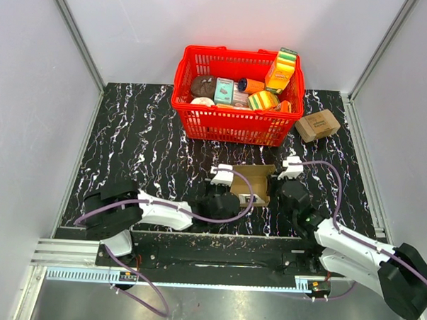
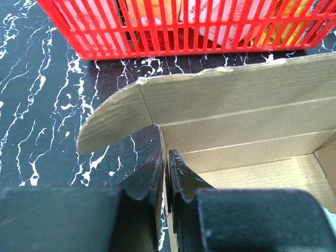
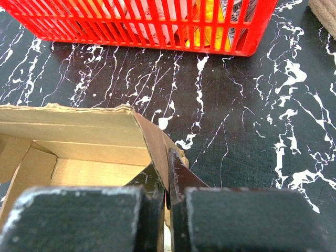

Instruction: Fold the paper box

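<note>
left tool (image 2: 166,181) and right tool (image 3: 168,181) each pinch one side of the paper box (image 1: 257,177); sides are up, so next i'd fold its back panel over.

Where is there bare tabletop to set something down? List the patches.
Widest: the table left of the red basket and paper box. Also right of the box, nearer than the small carton. Crowded: around the box.

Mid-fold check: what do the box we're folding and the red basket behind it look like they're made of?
The paper box: brown corrugated cardboard, matte, judging by the fine ribbing and rough cut edges. The red basket: probably moulded plastic, slightly glossy, with uniform slatted walls.
</note>
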Controlling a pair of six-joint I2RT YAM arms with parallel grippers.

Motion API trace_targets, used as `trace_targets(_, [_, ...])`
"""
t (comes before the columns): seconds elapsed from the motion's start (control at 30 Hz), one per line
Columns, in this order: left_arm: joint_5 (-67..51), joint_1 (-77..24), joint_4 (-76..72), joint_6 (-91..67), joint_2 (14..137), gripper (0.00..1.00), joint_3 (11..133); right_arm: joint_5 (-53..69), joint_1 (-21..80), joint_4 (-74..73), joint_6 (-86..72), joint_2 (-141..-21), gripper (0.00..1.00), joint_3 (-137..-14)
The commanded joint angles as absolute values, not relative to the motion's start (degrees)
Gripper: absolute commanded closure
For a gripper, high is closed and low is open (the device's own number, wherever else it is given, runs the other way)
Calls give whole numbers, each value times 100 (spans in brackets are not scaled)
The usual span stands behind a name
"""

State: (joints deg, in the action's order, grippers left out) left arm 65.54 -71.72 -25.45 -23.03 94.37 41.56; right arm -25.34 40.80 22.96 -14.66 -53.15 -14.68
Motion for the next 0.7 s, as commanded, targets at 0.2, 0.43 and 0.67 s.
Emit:
trace_targets(0.2, [7066,-7611,-2751,-2654,9615,84,4298,-2751,4473,3023,-1810,-5045,100,-1248])
trace_targets(0.43, [7295,-7725,-2646,-2979,9729,83,4254,-3014,4667,3260,-1784,-5062,100,-1064])
trace_targets(0.67, [7515,-7726,-3434,-2876,9914,83,4008,-3111,4729,4550,-1319,-5475,100,-625])
